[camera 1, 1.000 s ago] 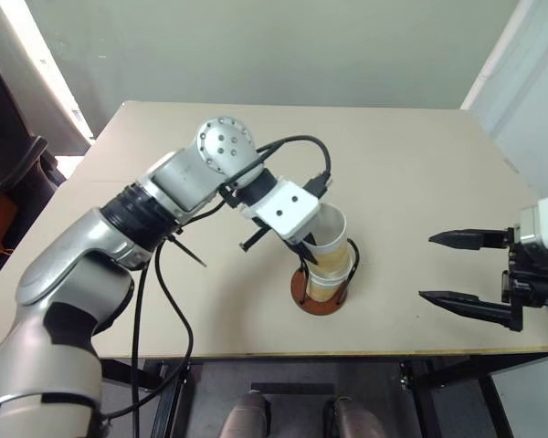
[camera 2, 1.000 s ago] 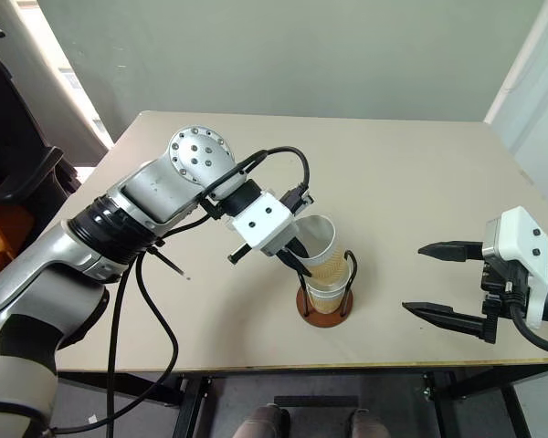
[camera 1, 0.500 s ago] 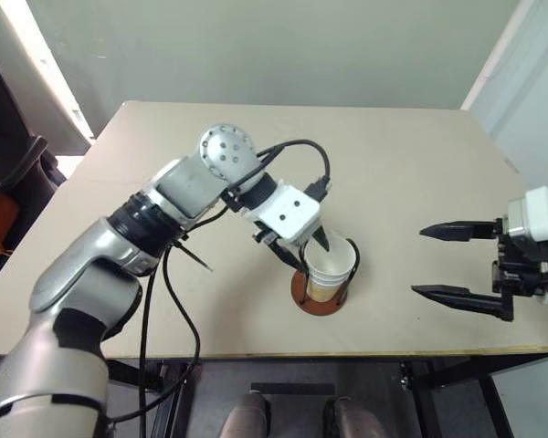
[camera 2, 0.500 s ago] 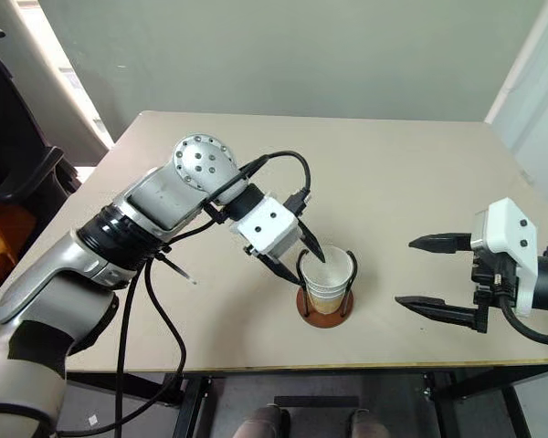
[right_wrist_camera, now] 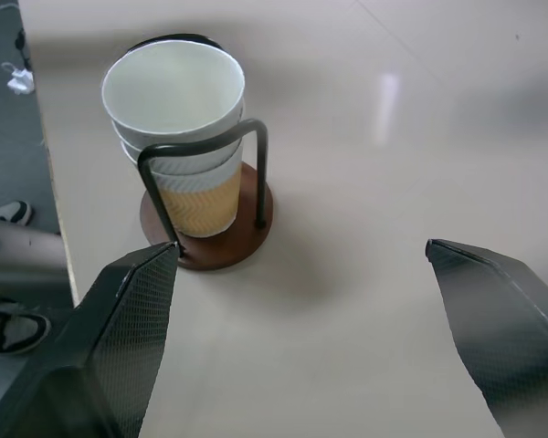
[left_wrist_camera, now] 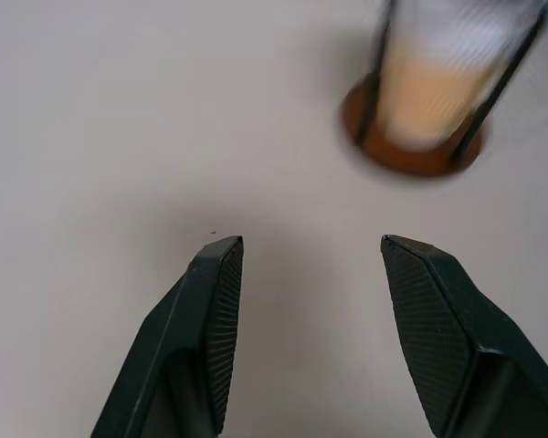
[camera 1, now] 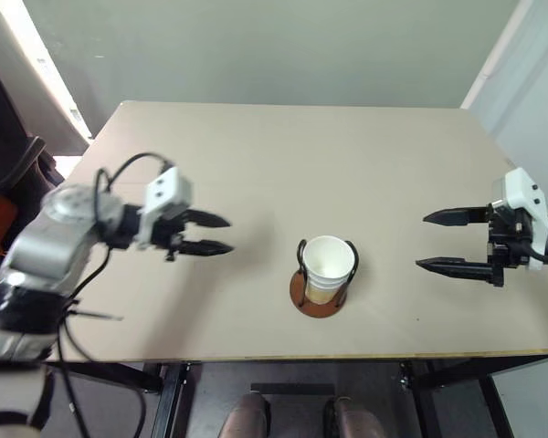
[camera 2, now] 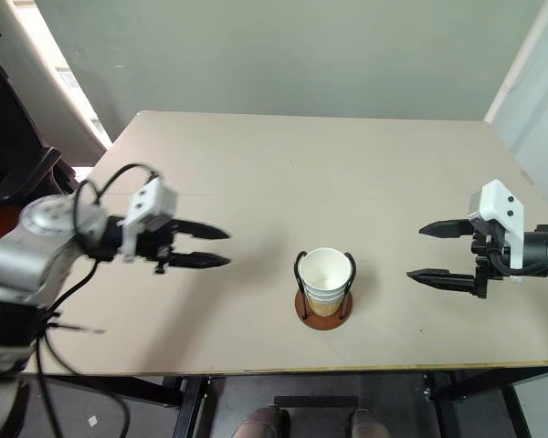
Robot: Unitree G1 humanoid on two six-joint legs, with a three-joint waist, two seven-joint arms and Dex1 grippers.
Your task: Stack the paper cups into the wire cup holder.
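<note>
The paper cups (right_wrist_camera: 175, 119) sat nested inside the wire cup holder (right_wrist_camera: 210, 214), near the front-centre of the surface (camera 1: 283, 155), with three white rims showing in the right wrist view. No loose cup lay on the surface, so the stacking looked done.

The risk from here seemed small but real. The stack rose about as high as the wire loops, so a sweep of either arm across the middle could clip the top rim and tip the cups or slide the light holder toward the near edge. The top cup may also have been seated loosely, though its depth in the nest could not be judged.

The left claw (camera 1: 212, 234) hung empty, its two fingers partly apart, with the holder well apart from it at about 4 o'clock in the head view. The right claw (camera 2: 431, 251) was spread wide and held nothing; the holder lay well apart from it at about 8 o'clock. Both claws pointed inward toward the cups.
</note>
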